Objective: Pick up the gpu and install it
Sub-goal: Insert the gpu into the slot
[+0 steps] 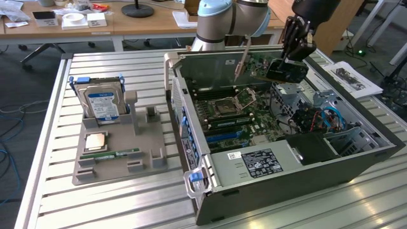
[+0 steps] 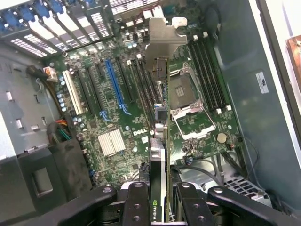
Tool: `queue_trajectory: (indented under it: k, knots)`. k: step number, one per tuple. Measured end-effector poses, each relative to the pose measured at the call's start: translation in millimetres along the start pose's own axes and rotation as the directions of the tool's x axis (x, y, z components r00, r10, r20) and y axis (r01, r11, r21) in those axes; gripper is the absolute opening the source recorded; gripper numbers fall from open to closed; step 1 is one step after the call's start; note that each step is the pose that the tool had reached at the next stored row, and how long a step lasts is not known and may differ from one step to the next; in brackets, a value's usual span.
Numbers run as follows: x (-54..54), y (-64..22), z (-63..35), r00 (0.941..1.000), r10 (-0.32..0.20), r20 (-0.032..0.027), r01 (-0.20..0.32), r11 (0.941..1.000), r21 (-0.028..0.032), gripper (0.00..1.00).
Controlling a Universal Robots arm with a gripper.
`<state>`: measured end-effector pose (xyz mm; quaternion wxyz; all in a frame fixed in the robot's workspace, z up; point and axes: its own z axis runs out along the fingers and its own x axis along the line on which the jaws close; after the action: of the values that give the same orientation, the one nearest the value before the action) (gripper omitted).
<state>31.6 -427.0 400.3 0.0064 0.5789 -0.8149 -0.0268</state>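
The gpu (image 1: pixel 264 67) hangs in the air above the open computer case (image 1: pixel 286 167), with my gripper (image 1: pixel 294 56) shut on its dark body; its silvery end bracket (image 1: pixel 241 62) points down toward the case's rear wall. In the wrist view the gpu (image 2: pixel 161 141) is seen edge-on between my gripper (image 2: pixel 162 205) fingers, with the bracket (image 2: pixel 162 42) at its far end. It hovers over the motherboard (image 2: pixel 117 141), near the open processor socket (image 2: pixel 193 113) and apart from the blue expansion slot (image 2: pixel 117 87).
A grey holder tray (image 1: pixel 114 167) on the slatted table, at the exterior view's left, carries a hard drive (image 1: pixel 102 102), a processor chip (image 1: pixel 95 141) and a green memory stick (image 1: pixel 111 155). Inside the case are the power supply (image 1: pixel 254 162) and cables (image 1: pixel 330 119).
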Motion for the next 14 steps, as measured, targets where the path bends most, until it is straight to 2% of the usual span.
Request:
queue_trajectory:
  k: [4, 9, 14]
  knots:
    - [0.0, 0.0, 0.2, 0.9989, -0.048, -0.0024, 0.048, 0.9989, -0.001, 0.27]
    - [0.0, 0.0, 0.4, 0.9947, -0.103, -0.0052, 0.103, 0.9947, -0.0024, 0.27]
    - [0.0, 0.0, 0.5, 0.994, -0.109, -0.0054, 0.109, 0.994, -0.0026, 0.27]
